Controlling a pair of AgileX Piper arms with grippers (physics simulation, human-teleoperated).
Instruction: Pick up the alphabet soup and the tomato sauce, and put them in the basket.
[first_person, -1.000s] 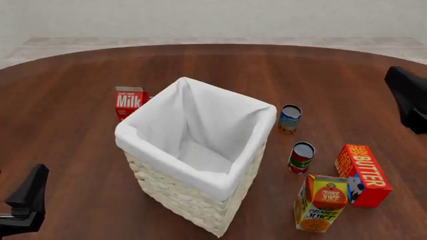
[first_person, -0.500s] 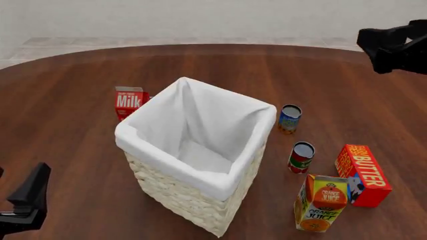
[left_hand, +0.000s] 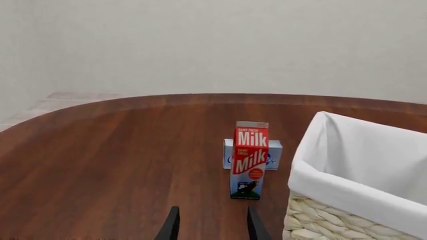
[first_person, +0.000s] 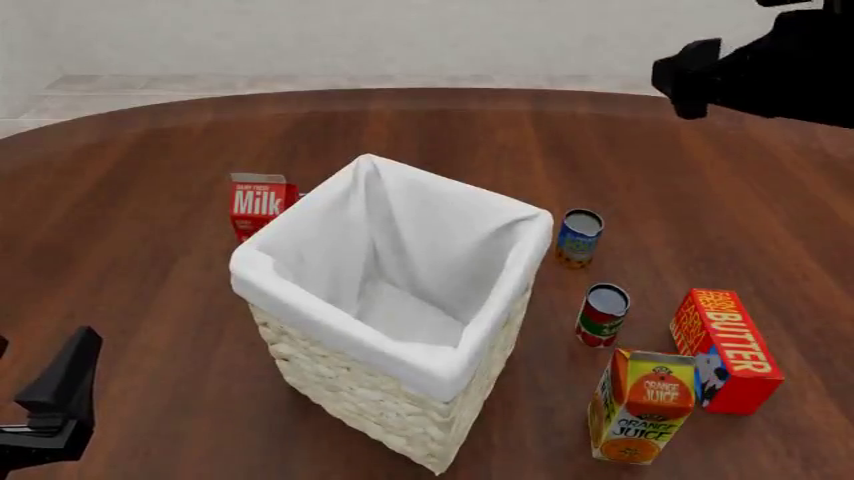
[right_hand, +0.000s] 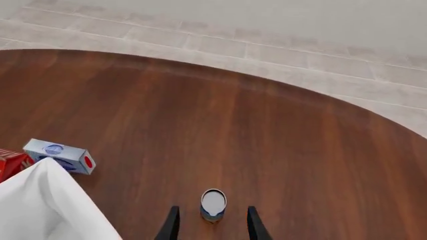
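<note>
The alphabet soup (first_person: 579, 237), a blue-labelled can, stands just right of the basket (first_person: 441, 375). The tomato sauce (first_person: 602, 314), with its red and green label, stands a little nearer to me. Both are upright on the table. My right gripper (first_person: 677, 78) hangs high at the far right, well above and behind the cans. In its wrist view it is open (right_hand: 212, 227), with the alphabet soup (right_hand: 213, 205) far below between the fingers. My left gripper (first_person: 56, 395) sits low at the near left, open and empty (left_hand: 212, 227), facing the basket's (left_hand: 353, 190) left side.
A milk carton (first_person: 258, 205) stands left of the basket, with a small blue-white box (left_hand: 230, 155) behind it. A butter box (first_person: 725, 350) and an orange juice carton (first_person: 643, 405) stand near the tomato sauce, at the near right.
My right arm has risen from the table's right edge to the upper right and shifted left. The left arm has barely moved. No object has moved.
</note>
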